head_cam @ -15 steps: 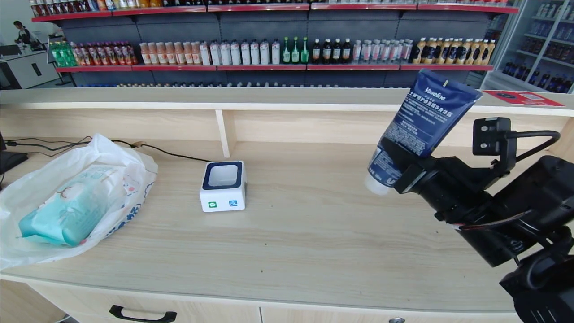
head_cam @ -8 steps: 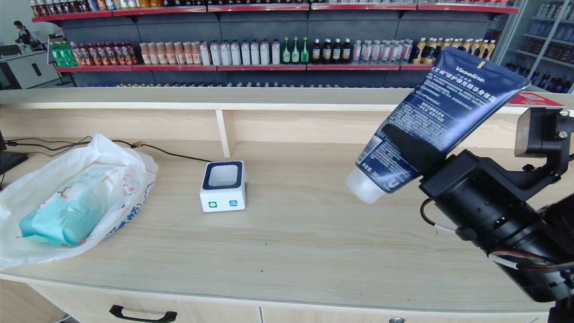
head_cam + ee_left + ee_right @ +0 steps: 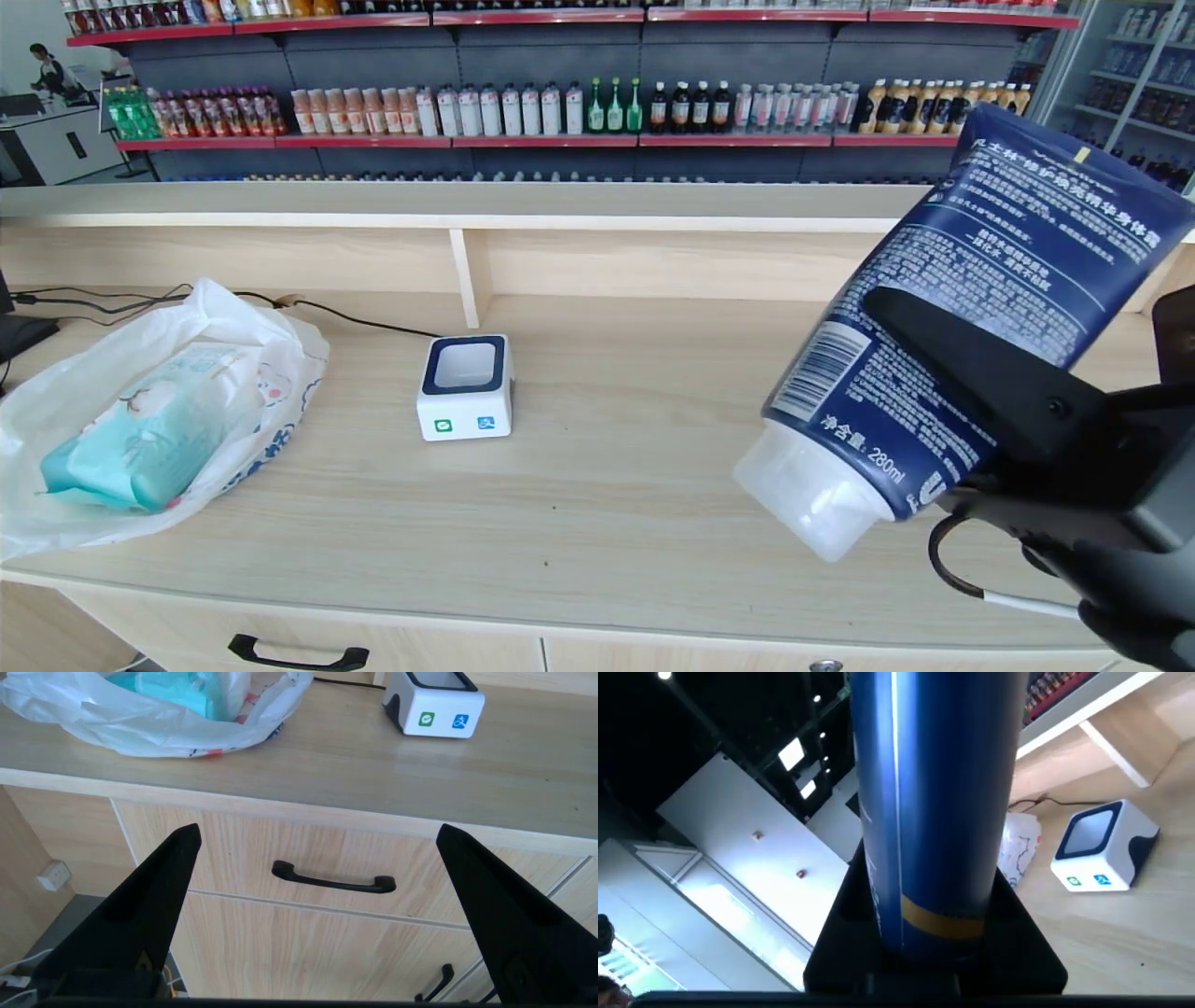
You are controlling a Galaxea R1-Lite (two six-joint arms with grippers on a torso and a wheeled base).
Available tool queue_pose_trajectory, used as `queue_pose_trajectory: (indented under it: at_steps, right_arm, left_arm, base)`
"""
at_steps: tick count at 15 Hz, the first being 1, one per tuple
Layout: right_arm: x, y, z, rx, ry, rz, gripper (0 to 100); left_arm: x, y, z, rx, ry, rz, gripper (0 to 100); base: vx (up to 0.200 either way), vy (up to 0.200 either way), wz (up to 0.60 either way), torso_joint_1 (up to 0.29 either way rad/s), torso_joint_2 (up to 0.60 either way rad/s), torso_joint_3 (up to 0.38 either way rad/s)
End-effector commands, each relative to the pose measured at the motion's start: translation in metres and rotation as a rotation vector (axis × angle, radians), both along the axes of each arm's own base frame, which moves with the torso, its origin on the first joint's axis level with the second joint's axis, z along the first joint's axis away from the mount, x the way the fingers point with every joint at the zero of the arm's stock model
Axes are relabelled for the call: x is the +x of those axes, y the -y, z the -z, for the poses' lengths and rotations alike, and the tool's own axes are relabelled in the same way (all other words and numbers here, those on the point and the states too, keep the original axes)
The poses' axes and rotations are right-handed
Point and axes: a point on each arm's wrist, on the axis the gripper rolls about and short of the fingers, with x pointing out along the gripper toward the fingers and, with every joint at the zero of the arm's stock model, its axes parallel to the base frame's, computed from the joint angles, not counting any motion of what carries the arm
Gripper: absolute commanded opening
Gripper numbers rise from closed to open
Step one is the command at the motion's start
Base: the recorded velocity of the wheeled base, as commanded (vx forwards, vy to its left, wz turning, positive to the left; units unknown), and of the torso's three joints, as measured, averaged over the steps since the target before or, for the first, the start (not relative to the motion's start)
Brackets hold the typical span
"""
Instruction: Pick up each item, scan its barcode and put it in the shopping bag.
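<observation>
Here the right claw (image 3: 929, 910) was clamped on the tube (image 3: 980, 243), which was held tilted, cap down, above the table's (image 3: 607, 485) right side, well apart from the scanner (image 3: 464, 385). Its barcode (image 3: 820, 371) faced upward. To scan cleanly, I judged the wrist should roll the barcode squarely toward the scanner's window. The left claw (image 3: 318, 835) hung with fingers apart before the drawer (image 3: 280, 924).

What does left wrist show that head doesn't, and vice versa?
Left wrist alone: the open left claw, a second black handle lower down, and a wall socket. Head alone: the blue lotion tube clamped in the right claw, its barcode facing the camera, and the bottle shelves. Both: shopping bag holding a teal pack, scanner, counter, top drawer handle.
</observation>
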Motion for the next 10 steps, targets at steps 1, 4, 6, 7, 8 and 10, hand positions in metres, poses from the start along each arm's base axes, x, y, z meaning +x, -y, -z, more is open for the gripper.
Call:
queue_pose_trajectory:
  at_steps: [1,4,6,7,8,10]
  right_arm:
    - [-0.011,-0.001,-0.005,0.039,-0.003,-0.062,0]
    - [-0.023,-0.010,-0.007,0.048,-0.005,-0.146,0]
    - [-0.028,-0.018,-0.009,0.053,-0.006,-0.191,0]
    - [-0.029,-0.019,-0.010,0.060,-0.008,-0.200,0]
    - [-0.030,-0.021,-0.011,0.079,-0.026,-0.222,0]
    - [-0.030,-0.021,-0.012,0.096,-0.044,-0.235,0]
  left_arm:
    - [0.000,0.000,0.000,0.000,0.001,-0.001,100]
    - [0.000,0.000,0.000,0.000,0.001,-0.001,100]
    - [0.000,0.000,0.000,0.000,0.001,-0.001,100]
    - [0.000,0.000,0.000,0.000,0.001,-0.001,100]
    - [0.000,0.000,0.000,0.000,0.001,-0.001,100]
    - [0.000,0.000,0.000,0.000,0.001,-0.001,100]
  base:
    - [0.000,0.000,0.00,0.000,0.00,0.000]
    - [0.000,0.000,0.00,0.000,0.00,0.000]
    - [0.000,0.000,0.00,0.000,0.00,0.000]
    - [0.000,0.000,0.00,0.000,0.00,0.000]
    - [0.000,0.000,0.00,0.000,0.00,0.000]
    - [0.000,0.000,0.00,0.000,0.00,0.000]
